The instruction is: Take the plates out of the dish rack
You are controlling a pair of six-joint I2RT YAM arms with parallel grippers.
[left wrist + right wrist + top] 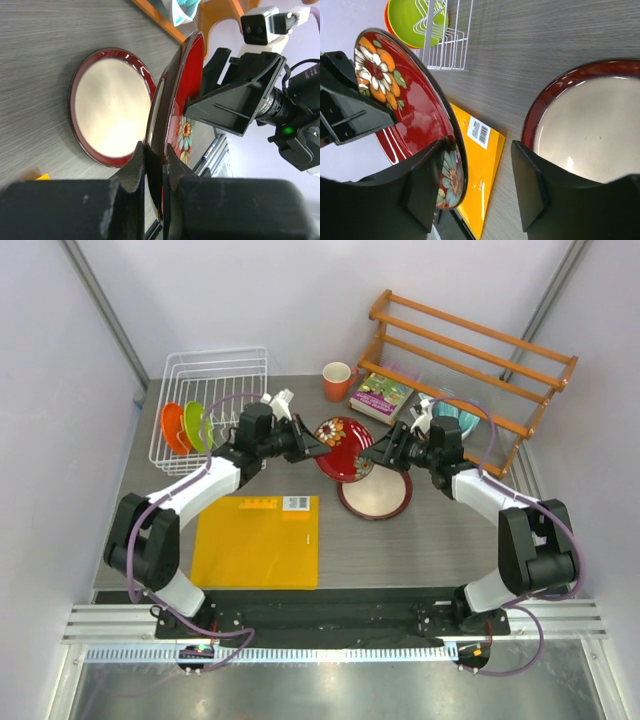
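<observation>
One red plate with a cream middle [375, 497] lay on the tabletop [420, 540]; the left gripper [312, 445] pinched the flowered red plate [343, 448] tight in its jaws in the air, just right of the dish rack [218, 352], while the right gripper [378, 452] had its jaws open at that plate's rim, and the green plate [197, 425] and the orange plate [172, 427] stood in the rack, not yet taken out.

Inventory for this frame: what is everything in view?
dish rack: 1, white, far left
orange plate: 1, orange, in rack
green plate: 1, lime, in rack
floral plate: 1, dark red, held above mid-table
cream plate: 1, red-rimmed, flat on table
mug: 1, orange, far centre
book: 1, green-purple, beside shelf
shelf: 1, orange, far right
teal bowls: count unclear, at shelf
mat: 1, yellow, near left
table: 1, grey
left gripper: 1, black, shut on floral plate
right gripper: 1, black, open at floral plate
</observation>
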